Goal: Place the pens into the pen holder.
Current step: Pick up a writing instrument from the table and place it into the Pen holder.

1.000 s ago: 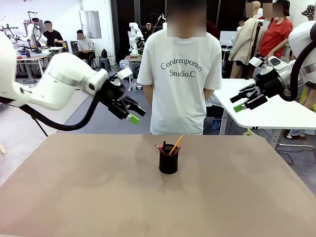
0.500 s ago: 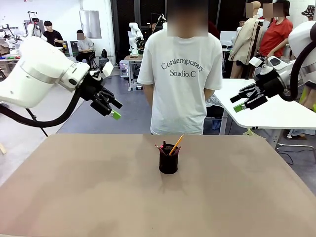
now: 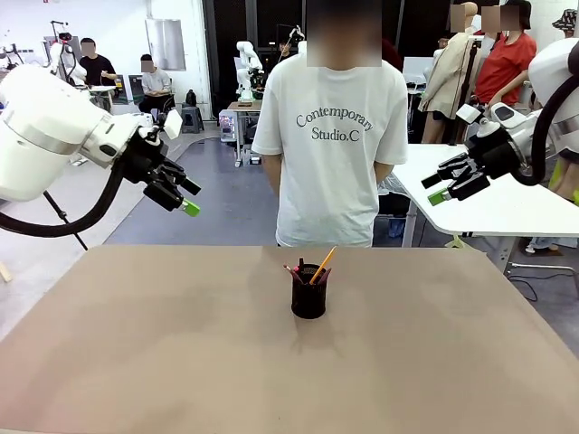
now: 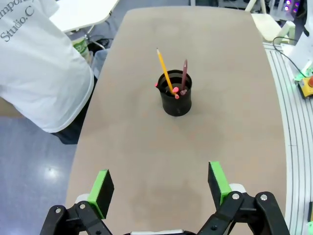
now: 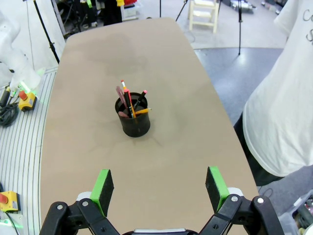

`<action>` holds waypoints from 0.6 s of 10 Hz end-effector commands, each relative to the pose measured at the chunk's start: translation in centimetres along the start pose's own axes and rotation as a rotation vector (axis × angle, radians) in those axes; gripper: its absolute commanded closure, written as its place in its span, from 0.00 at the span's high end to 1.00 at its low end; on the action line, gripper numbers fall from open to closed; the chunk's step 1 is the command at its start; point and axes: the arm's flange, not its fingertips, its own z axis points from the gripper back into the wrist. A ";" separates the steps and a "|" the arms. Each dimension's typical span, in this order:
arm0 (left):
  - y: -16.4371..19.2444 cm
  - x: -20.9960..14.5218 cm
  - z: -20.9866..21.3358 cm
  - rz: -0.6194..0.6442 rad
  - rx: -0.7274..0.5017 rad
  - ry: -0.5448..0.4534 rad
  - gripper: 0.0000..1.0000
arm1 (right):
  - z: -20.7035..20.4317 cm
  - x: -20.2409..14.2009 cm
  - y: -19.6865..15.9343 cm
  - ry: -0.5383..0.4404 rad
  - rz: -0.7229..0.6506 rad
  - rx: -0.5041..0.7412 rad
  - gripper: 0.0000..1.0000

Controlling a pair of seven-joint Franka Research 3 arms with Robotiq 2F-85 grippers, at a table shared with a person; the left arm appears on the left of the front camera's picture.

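I see both grippers, left gripper [image 3: 184, 197] and right gripper [image 3: 441, 183], spread empty, raised well apart from the pen holder [image 3: 308, 291] holding the pens [image 3: 319, 268].

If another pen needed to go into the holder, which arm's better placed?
Neither clearly. All pens already stand in the holder; left gripper and right gripper both hang open, empty, high off to their sides.

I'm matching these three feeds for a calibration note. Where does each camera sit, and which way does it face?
Front view: fixed between the arms, facing the person across the table; both arms show.
Left wrist: above the table, looking down past the open left claw at the pen holder.
Right wrist: likewise, past the open right claw.
All three share the pen holder and pens.
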 end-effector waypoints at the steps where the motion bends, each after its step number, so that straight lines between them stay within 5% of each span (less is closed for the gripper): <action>1: -0.7 -0.6 0.1 -0.012 0.020 -0.010 1.00 | -0.1 0.3 0.2 0.011 -0.008 -0.013 1.00; 6: 0.0 -0.2 0.0 0.002 0.011 0.002 1.00 | -0.1 0.3 0.2 0.011 -0.008 -0.013 1.00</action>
